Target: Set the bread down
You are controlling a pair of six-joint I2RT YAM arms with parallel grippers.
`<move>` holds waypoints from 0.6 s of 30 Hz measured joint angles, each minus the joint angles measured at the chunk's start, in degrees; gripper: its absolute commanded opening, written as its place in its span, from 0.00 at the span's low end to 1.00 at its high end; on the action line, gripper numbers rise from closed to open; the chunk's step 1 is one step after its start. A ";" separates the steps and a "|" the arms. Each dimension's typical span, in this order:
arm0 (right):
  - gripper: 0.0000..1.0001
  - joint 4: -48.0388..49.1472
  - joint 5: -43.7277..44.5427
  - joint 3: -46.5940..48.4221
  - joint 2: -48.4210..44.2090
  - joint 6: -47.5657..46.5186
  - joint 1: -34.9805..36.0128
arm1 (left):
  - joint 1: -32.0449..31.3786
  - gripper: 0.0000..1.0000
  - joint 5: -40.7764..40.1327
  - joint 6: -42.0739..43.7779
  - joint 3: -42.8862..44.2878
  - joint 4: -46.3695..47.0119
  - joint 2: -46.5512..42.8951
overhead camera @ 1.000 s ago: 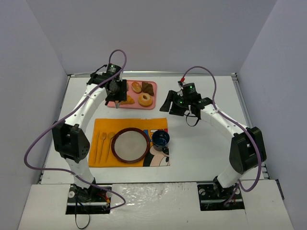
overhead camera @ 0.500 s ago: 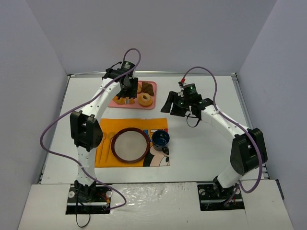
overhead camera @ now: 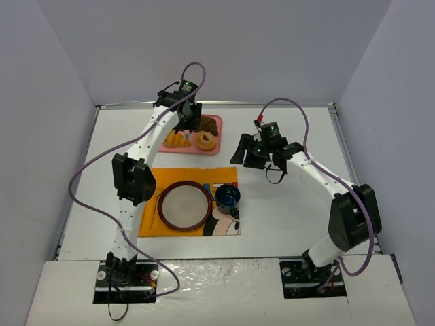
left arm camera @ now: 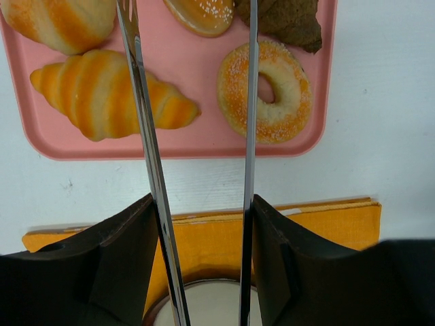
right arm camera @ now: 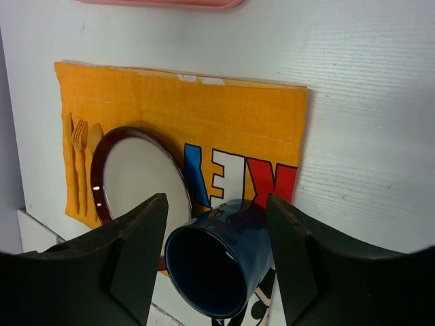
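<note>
The bread (left arm camera: pixel 200 13) is a small oval golden bun at the far edge of the pink tray (left arm camera: pixel 204 109). It lies between the two metal blades of the tongs (left arm camera: pixel 250 102). My left gripper (left arm camera: pixel 202 204) is shut on these tongs and hovers over the tray (overhead camera: pixel 204 151); in the top view the left gripper (overhead camera: pixel 185 123) hides the bun. The brown-rimmed plate (overhead camera: pixel 163 197) lies on the orange placemat (overhead camera: pixel 153 180). To the right of the tray my right gripper (overhead camera: pixel 243 152) hangs open and holds nothing.
On the tray also lie a croissant (left arm camera: pixel 102 92), a sugared ring doughnut (left arm camera: pixel 265 92), a dark brown pastry (left arm camera: pixel 285 20) and a larger striped roll (left arm camera: pixel 61 24). A blue mug (right arm camera: pixel 217 265) stands right of the plate (right arm camera: pixel 136 183). A fork and spoon (right arm camera: pixel 80 163) lie on the mat's left.
My left arm has swung right along the tray, from its left end to over its middle, carrying the tongs. The right arm has hardly moved.
</note>
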 measured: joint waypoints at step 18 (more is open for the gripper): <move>0.56 -0.13 0.00 -3.25 -1.30 -1.45 0.00 | 0.02 0.48 -2.23 -0.04 5.27 -1.14 8.48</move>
